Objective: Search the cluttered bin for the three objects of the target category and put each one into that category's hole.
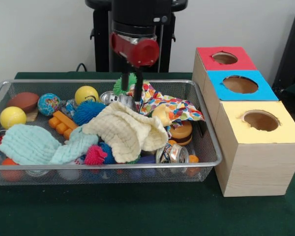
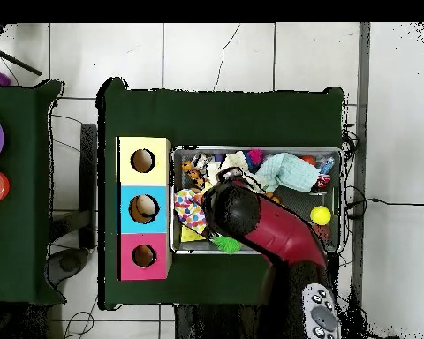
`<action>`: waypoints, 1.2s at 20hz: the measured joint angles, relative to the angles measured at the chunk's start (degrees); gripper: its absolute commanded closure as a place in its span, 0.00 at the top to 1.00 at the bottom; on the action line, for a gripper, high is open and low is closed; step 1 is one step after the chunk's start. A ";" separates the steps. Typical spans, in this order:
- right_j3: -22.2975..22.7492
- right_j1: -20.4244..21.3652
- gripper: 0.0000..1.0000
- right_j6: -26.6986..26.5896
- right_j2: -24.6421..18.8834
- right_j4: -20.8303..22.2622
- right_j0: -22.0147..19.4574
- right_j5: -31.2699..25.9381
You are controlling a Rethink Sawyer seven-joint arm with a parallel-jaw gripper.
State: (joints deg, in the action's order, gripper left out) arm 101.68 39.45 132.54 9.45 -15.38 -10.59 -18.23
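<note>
Nearest the front rim of the wire bin (image 1: pixel 214 158), one drink can is seen lying on its side, with a pink spiky ball (image 1: pixel 95 154) to its left and a pale mint cloth (image 1: pixel 37 145) spread over the left corner; a cream knitted cloth (image 1: pixel 125 130) is draped across the middle, partly covering a toy burger (image 1: pixel 181 132); behind it, a blue spiky ball (image 1: pixel 87 112), orange blocks (image 1: pixel 63 123) and a yellow ball (image 1: pixel 12 117) are found; farther back, a second yellow ball (image 1: pixel 86 94), a globe-patterned ball (image 1: pixel 48 103) and a brown football (image 1: pixel 24 101) are lined along the rear; a multicoloured patterned cloth (image 1: pixel 168 104) is bunched at the rear right. Over that cloth the gripper (image 1: pixel 132 99) is lowered, its two dark fingers (image 1: pixel 137 88) held slightly apart with nothing caught between them, just in front of a green spiky ball (image 1: pixel 122 83). Beside the bin on the right, three boxes are set in a row, each with a round hole: the yellow box (image 1: pixel 258 142) nearest, the blue box (image 1: pixel 241 85) behind it, the red box (image 1: pixel 224 58) farthest. Which objects belong to the target category cannot be told.
</note>
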 measured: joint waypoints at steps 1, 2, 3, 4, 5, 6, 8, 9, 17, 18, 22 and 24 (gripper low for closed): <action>-0.01 -0.04 1.00 0.00 -0.12 -0.44 0.78 0.04; -0.02 -0.21 1.00 0.00 -0.19 -1.65 2.37 0.14; -0.01 -0.32 1.00 0.00 -0.19 -2.19 2.97 0.21; -0.01 -0.47 1.00 0.00 -0.19 -2.83 3.62 0.33; -0.01 -0.63 1.00 0.00 -0.20 -3.47 4.27 0.45; -0.01 -0.80 1.00 0.00 -0.19 -4.08 4.85 0.59; -0.01 -1.16 1.00 0.00 -0.20 -5.43 6.07 0.91; -0.01 -1.43 1.00 0.00 -0.21 -6.44 7.00 1.17; 0.02 -3.60 1.00 0.00 -1.52 -11.02 9.61 5.20; 0.04 -3.79 1.00 0.00 -1.70 -11.11 9.53 5.79; 0.11 -5.09 1.00 0.00 -2.83 -11.22 8.67 9.90; 0.15 -5.66 1.00 0.00 -3.18 -11.18 8.10 11.35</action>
State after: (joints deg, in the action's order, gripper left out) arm 101.83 33.79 132.54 6.27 -26.56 -2.49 -6.88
